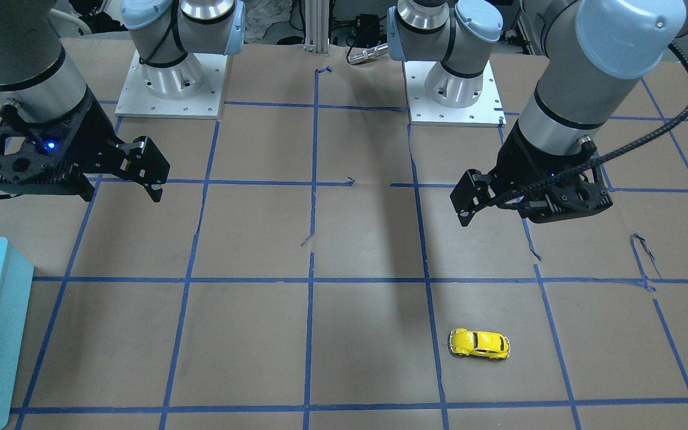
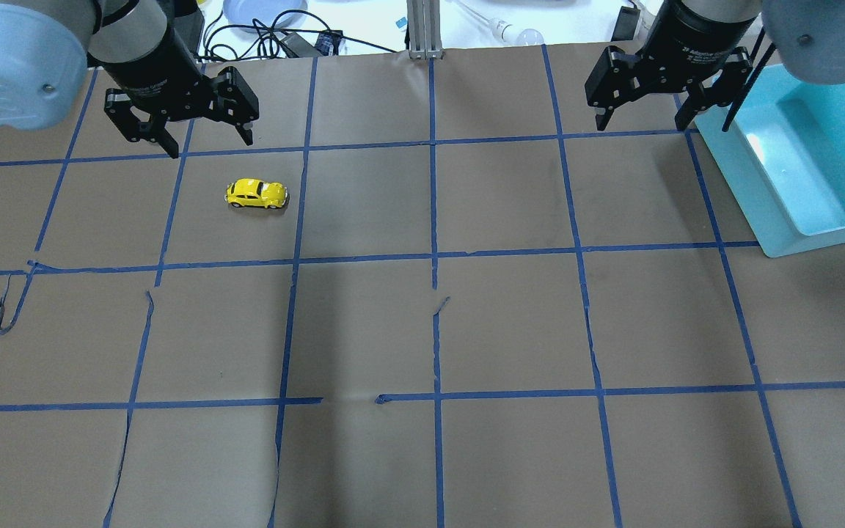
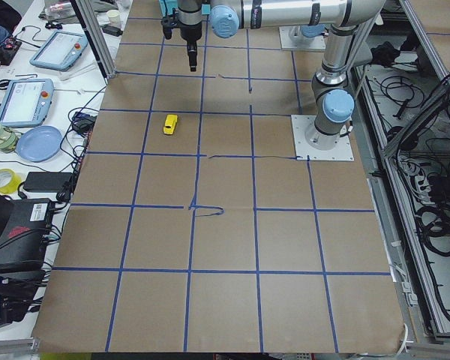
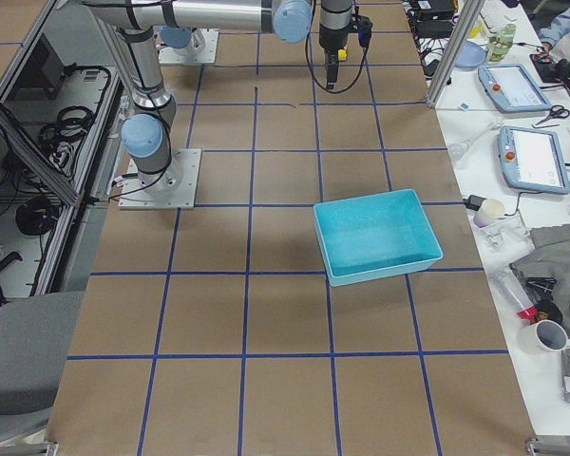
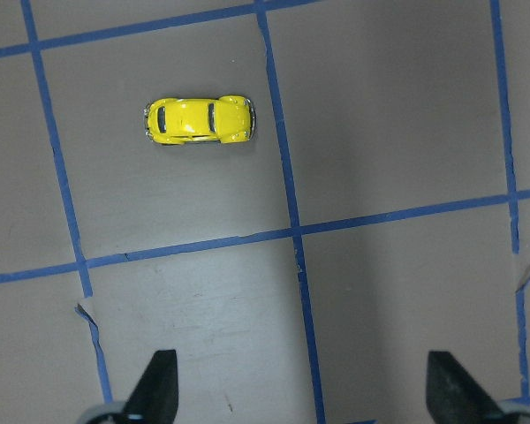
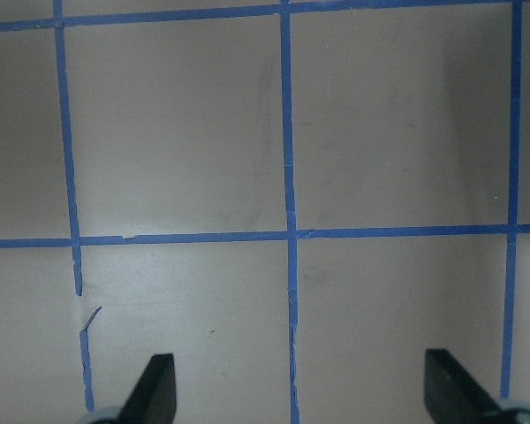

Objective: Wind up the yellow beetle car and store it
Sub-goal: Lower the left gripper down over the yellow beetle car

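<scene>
We find the yellow beetle car (image 2: 257, 194) on its wheels on the brown table (image 2: 510, 323), inside one square of the blue tape grid (image 2: 433, 220). The left gripper (image 2: 210, 146) hangs in the air above that area, jaws spread wide and empty, not touching the car. From its wrist camera we see the car ahead of the fingertips (image 5: 156, 389), off toward the view's left. The right gripper (image 2: 641, 126), likewise spread and empty, hangs beside the teal bin (image 2: 741, 189), well apart from the car.
</scene>
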`<state>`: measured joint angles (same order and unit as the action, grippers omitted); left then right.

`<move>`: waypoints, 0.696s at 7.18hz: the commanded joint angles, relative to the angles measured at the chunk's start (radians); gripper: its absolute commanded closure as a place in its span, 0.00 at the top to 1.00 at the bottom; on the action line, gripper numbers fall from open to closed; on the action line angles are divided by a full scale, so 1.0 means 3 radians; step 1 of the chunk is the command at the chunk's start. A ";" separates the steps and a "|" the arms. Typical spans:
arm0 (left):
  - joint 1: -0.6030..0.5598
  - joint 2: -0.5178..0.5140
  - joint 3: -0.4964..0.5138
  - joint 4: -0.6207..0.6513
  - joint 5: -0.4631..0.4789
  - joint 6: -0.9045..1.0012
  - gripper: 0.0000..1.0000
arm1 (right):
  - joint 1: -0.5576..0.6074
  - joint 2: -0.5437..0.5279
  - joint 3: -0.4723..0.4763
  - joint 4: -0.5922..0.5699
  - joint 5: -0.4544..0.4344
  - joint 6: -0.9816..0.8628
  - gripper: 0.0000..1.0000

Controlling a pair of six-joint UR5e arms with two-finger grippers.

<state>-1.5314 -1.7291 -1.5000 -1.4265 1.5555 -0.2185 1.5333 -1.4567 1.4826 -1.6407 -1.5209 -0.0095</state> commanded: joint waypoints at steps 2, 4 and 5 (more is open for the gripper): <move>0.0032 -0.0310 -0.0006 0.0382 0.0020 -0.1585 1.00 | 0.0002 -0.0007 0.0003 -0.0007 -0.0023 0.0006 1.00; 0.0052 -0.0540 -0.0006 0.0587 0.0020 -0.2274 1.00 | 0.0002 -0.0007 0.0003 -0.0013 -0.0028 0.0001 1.00; 0.0129 -0.0693 -0.0006 0.0684 0.0025 -0.2602 1.00 | 0.0002 -0.0007 0.0003 -0.0007 -0.0028 0.0001 1.00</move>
<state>-1.5115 -1.8866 -1.5018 -1.2545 1.5620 -0.8741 1.5340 -1.4592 1.4833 -1.6435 -1.5289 -0.0087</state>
